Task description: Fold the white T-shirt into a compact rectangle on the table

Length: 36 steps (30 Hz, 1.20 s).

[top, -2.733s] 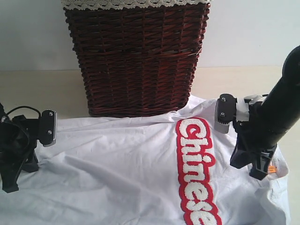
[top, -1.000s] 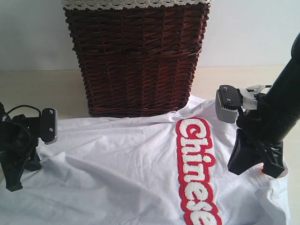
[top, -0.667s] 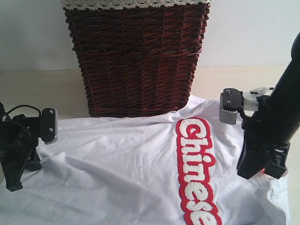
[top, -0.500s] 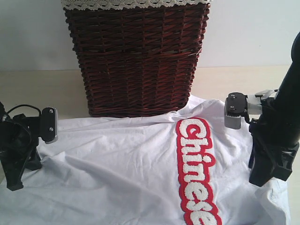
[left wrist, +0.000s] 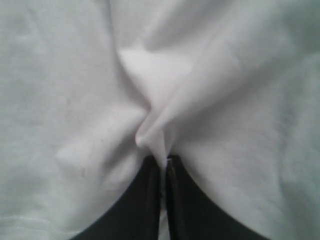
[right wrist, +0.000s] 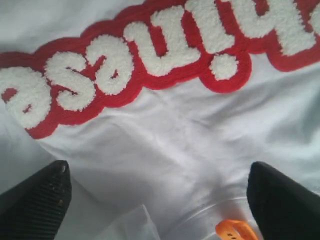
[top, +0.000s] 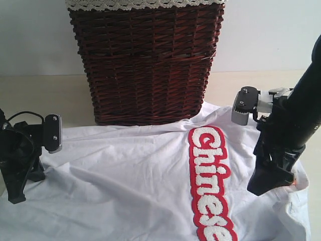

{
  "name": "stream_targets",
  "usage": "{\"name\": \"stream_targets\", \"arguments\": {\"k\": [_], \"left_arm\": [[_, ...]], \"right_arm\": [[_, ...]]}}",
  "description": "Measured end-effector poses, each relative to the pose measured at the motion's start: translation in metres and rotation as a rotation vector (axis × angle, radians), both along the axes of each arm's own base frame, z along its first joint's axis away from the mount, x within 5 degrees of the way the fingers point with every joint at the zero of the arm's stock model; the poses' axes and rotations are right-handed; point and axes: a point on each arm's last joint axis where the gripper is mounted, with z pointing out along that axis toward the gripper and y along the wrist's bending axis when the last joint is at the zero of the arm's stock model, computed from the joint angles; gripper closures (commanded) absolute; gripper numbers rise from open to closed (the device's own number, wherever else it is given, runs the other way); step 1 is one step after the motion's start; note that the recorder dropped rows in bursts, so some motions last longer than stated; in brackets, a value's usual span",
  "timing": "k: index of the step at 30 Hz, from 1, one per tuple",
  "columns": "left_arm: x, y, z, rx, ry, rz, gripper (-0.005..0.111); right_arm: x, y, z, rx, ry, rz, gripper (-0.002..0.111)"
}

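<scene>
The white T-shirt [top: 125, 170] lies spread on the table [top: 45, 95], its red-and-white "Chinese" lettering [top: 208, 181] running toward the near edge. At the shirt's left edge my left gripper [top: 15, 193] is shut on a pinched fold of white T-shirt cloth [left wrist: 155, 135], which rises between the black fingertips [left wrist: 150, 190]. My right gripper [top: 266, 183] hovers over the shirt's right side, just beside the lettering [right wrist: 150, 55]. Its jaws stand wide open [right wrist: 160, 200] with only flat cloth [right wrist: 175, 135] between them. An orange neck label [right wrist: 237, 231] shows by one finger [right wrist: 280, 200].
A tall dark-red wicker basket [top: 145, 60] with a lace-trimmed liner [top: 145, 4] stands at the back centre, touching the shirt's far edge. Bare table shows on both sides of the basket. A pale wall closes off the back.
The right gripper has opened from shut to wide, letting go of the cloth. It swung right, then back left. The left gripper has not moved and keeps its hold.
</scene>
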Motion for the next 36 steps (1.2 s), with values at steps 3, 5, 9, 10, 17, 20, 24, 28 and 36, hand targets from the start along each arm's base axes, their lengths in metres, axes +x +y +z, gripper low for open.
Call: {"name": "stream_targets", "arguments": {"k": [3,5,9,10,17,20,24,28,36], "left_arm": [[0.000,0.000,0.000,0.000,0.000,0.000,0.107],[0.000,0.000,0.000,0.000,0.000,0.000,0.107],[0.000,0.000,0.000,0.000,-0.002,0.000,0.107],[0.000,0.000,0.000,0.000,-0.002,0.000,0.107],[0.000,0.000,0.000,-0.003,-0.003,0.004,0.107],[0.000,0.000,0.000,-0.004,-0.003,0.005,0.107],[0.001,0.000,0.000,-0.005,-0.010,0.006,0.107],[0.001,0.000,0.000,-0.007,-0.011,0.009,0.107],[0.001,-0.001,0.000,-0.010,-0.013,0.012,0.107]], "right_arm": [[0.000,-0.001,0.000,-0.015,-0.003,0.018,0.018],[-0.001,-0.005,-0.001,-0.058,-0.009,0.068,0.018],[-0.001,-0.013,-0.008,-0.137,-0.011,0.208,0.018],[0.000,-0.013,-0.010,-0.142,-0.011,0.228,0.018],[0.009,-0.015,-0.044,-0.152,0.044,0.292,0.018],[0.011,-0.016,-0.056,-0.160,0.068,0.308,0.018],[0.021,-0.016,-0.056,-0.165,0.054,0.310,0.018],[0.030,-0.015,-0.054,-0.166,0.041,0.310,0.018],[0.033,-0.015,-0.065,-0.171,0.044,0.310,0.018]]}}
